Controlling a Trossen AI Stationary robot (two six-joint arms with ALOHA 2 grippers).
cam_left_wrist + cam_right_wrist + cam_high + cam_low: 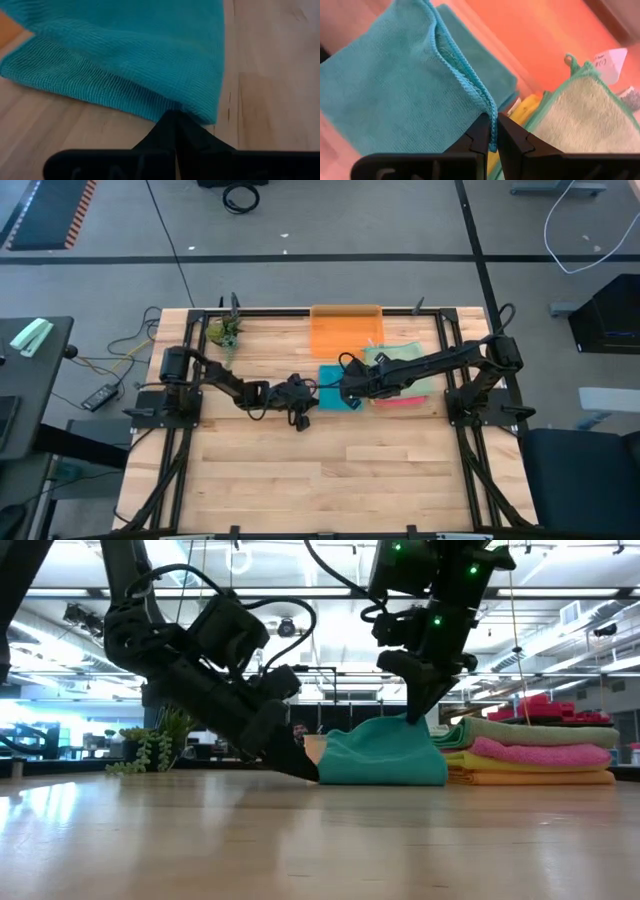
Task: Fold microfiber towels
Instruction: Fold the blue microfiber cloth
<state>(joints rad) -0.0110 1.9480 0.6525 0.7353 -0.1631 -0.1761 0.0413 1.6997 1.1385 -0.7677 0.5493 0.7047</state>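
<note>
A teal towel [333, 383] lies folded on the wooden table, next to a stack of folded towels [535, 752] with sage green on top, then pink, yellow and orange. My left gripper [303, 769] is low at the table, shut at the teal towel's near corner; it also shows in the left wrist view [176, 120]. My right gripper [492, 131] is shut on the towel's hemmed edge, on the side toward the stack; in the low view it [418, 712] stands over the towel's top. My left gripper meets the teal towel's folded edge close to a corner [197, 111], with its shut fingertips slanting down to the table; the cloth lies over the tips and hides the pinch. That edge rests on the table. My right gripper pinches the towel's stitched hem [489, 112] between its two fingers, from above and pointing down; two hemmed edges run together into the fingers. The held edge is raised a little [405, 723], and the towel's other parts lie on the table.
A translucent orange bin [345, 330] stands at the table's far edge, just behind the towels. A small green plant [225, 332] sits at the far left corner. Bare wood [330, 480] fills the near half of the table.
</note>
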